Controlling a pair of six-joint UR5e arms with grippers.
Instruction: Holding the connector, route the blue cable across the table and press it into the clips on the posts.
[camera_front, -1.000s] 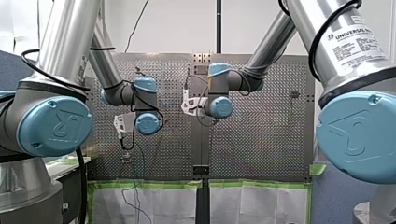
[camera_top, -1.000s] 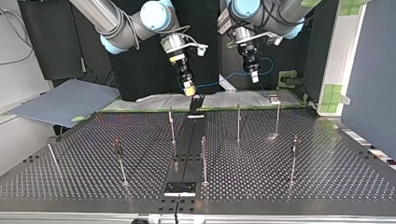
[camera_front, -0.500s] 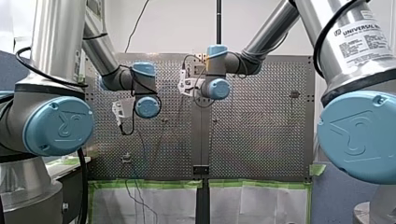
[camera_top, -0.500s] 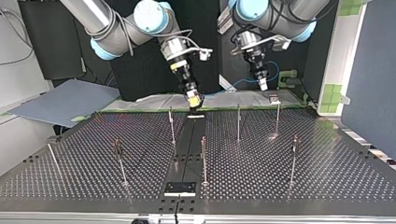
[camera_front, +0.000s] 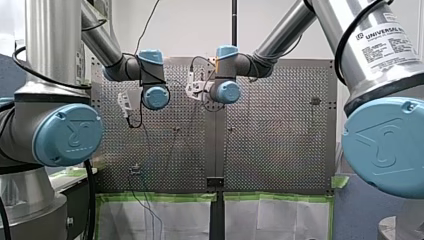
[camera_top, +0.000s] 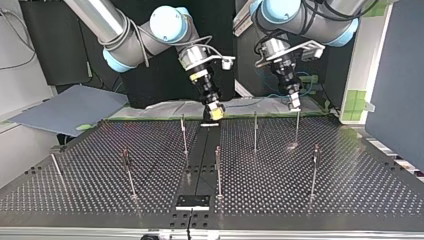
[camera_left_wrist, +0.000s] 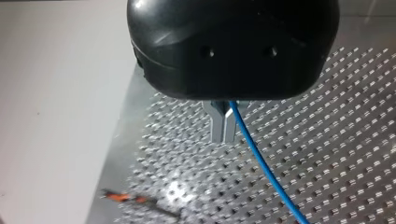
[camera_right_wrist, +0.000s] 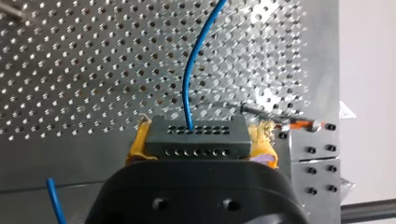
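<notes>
In the top view's upper centre, my right gripper (camera_top: 216, 112) clamps the connector (camera_right_wrist: 195, 139), a dark rectangular block with 2 rows of small holes, between yellow pads (camera_right_wrist: 140, 141). The thin, smooth blue cable (camera_right_wrist: 189, 86) leaves that block ahead of the gripper, over the perforated metal table (camera_right_wrist: 93, 70). My left gripper (camera_top: 294, 104), upper right there, pinches the cable between 2 narrow metal fingers (camera_left_wrist: 217, 126).

Bright light, table (camera_left_wrist: 177, 191) glare, soft blur.

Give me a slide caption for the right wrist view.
My right gripper clamps the dark connector; its blue cable runs ahead over the perforated table.
</notes>
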